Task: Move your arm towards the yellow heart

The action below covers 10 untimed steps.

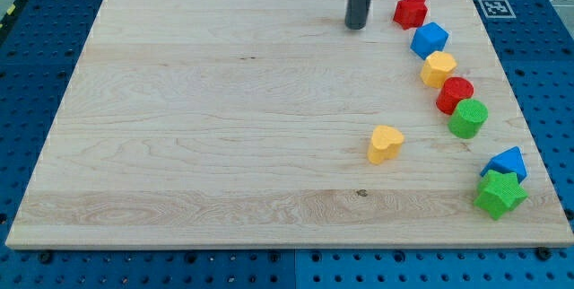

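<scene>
Tip: my tip [356, 26] rests near the board's top edge, just left of the red star [410, 10].
Yellow heart [386, 143]: alone, well below the tip, toward the view's right.
Board: pale wood [197, 127].

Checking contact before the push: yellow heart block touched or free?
Free. The yellow heart block sits alone on the wooden board; my tip is well above it.

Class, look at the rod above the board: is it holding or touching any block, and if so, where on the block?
Nothing is held. My tip stands alone near the view's top, left of the red star and apart from it, far above the yellow heart.
</scene>
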Tool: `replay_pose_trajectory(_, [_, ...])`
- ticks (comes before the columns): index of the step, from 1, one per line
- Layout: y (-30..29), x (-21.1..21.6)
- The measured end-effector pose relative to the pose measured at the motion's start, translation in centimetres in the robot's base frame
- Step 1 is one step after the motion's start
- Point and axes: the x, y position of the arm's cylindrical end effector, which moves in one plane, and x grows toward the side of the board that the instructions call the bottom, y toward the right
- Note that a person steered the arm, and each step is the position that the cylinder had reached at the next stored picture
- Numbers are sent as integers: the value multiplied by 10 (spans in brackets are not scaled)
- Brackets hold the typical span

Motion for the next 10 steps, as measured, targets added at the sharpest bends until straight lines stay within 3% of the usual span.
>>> replay_pose_trajectory(2, [-74,93])
replay_pose_trajectory(5, [-85,232])
replay_pose_trajectory(6, [-63,232])
replay_pose_trajectory(7, [-7,264])
replay_pose_trajectory(8, [37,265])
replay_pose_trajectory(10, [61,231])
